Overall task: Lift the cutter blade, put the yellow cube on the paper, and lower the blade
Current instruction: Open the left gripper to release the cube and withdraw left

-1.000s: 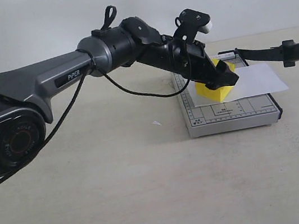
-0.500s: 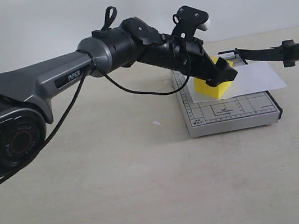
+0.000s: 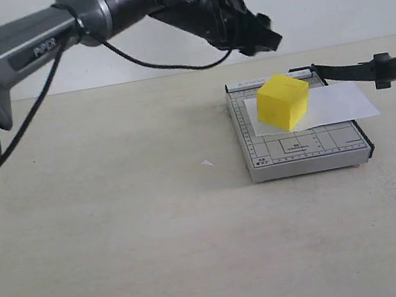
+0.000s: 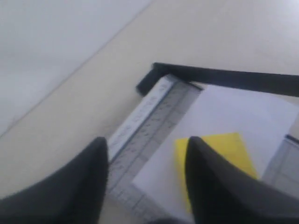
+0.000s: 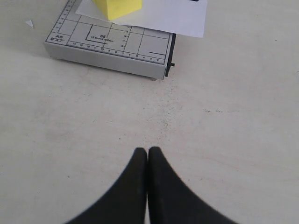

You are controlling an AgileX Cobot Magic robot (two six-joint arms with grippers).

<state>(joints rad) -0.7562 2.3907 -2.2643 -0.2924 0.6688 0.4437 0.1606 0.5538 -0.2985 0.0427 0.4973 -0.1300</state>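
Note:
The yellow cube [image 3: 283,101] rests on the white paper [image 3: 341,103], which lies on the grey gridded cutter board [image 3: 307,150]. The cutter blade [image 3: 366,69] is raised, its black arm stretching right from the hinge at the board's far corner. My left gripper [image 3: 260,39] hangs open above and behind the cube, holding nothing. The left wrist view shows the cube [image 4: 224,149], the paper [image 4: 233,112] and the blade [image 4: 224,77] beyond the open gripper [image 4: 147,149]. My right gripper [image 5: 148,151] is shut over bare table, short of the board [image 5: 117,49]; the cube [image 5: 117,7] shows at the frame edge.
A tiny white scrap [image 3: 206,164] lies on the beige table left of the board. The left arm [image 3: 52,36] spans the upper left. A pale wall stands behind the table.
The left gripper let go of the yellow cube, leaving it on the paper, then rose up and back. The blade and board stayed still.

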